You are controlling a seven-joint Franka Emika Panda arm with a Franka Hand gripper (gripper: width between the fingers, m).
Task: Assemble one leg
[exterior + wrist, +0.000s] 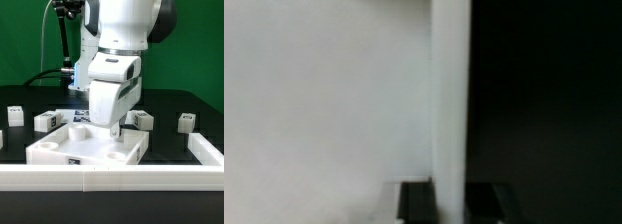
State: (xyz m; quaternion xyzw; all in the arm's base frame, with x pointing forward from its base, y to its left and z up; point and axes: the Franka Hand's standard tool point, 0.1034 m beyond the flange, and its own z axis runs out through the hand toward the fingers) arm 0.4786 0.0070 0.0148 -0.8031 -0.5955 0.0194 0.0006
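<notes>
The large white square plate [70, 150] with corner recesses lies on the black table. My gripper [114, 128] is down at its far right rim. In the wrist view the plate's top [322, 100] fills one side, and its thin rim [450, 90] runs straight between my dark fingers [416, 203]. My gripper [450, 190] is shut on that rim. Several small white legs with black-and-white tags lie loose behind the plate: two at the exterior view's left [15, 115] [45, 121], one by my gripper [141, 119], and one at the right [186, 122].
A low white wall [110, 179] runs along the table's front and turns back at the exterior view's right [205, 148]. Cables and a stand [66, 45] rise at the back left, in front of a green backdrop.
</notes>
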